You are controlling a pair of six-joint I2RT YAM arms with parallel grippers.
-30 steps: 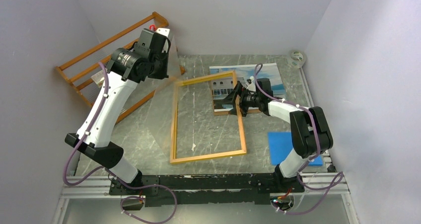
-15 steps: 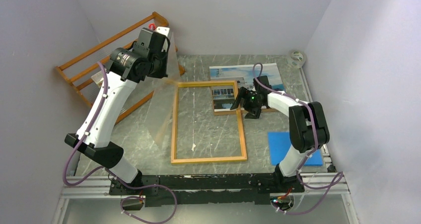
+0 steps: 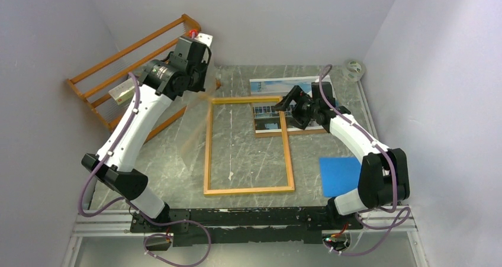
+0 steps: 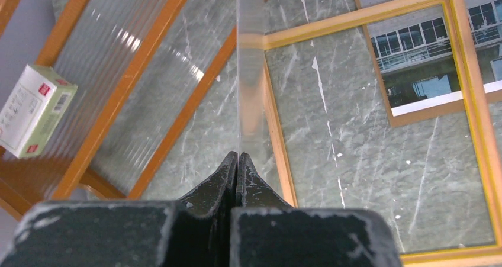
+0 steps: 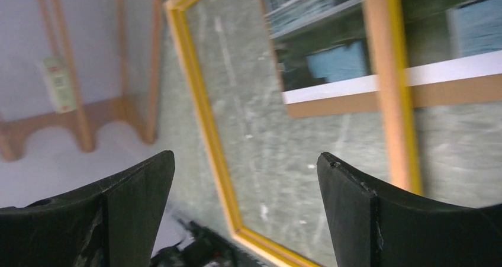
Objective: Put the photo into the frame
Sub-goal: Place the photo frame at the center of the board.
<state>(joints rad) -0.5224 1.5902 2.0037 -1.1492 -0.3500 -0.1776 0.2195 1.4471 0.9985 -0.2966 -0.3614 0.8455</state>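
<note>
Frame [image 3: 248, 190] now lies flat on the table [image 3: 171, 184]. 1 s ago its far end was tipped up w/ the right gripper [image 3: 291, 114] on the right rail, so it's been set down & let go. Since then the right arm has swung back & lifted clear. Its fingers are spread wide w/ nothing between them, hovering over the frame's far-right corner. Left gripper [image 4: 238, 160] is pinched tight on the clear pane [image 4: 248, 71], held edge-up in the air off the frame's left side, near the rack [image 3: 118, 60]. Vs. 0.5 s ago that arm has shifted a bit toward the frame. Photo [image 3: 284, 84] hasn't moved: picture side up on the brown backing board [image 4: 426, 114] at the far right, its near-left part under the frame's far-right corner & showing through the opening. Meaning, imo: frame is empty & settled, pane is out, right gripper is free. Next job is prob. the photo, which likely needs sliding out from under the rail first. It's not in the frame yet, and pane + board also have to go back. Blue sheet [image 3: 340, 175] sits apart, near right.
</note>
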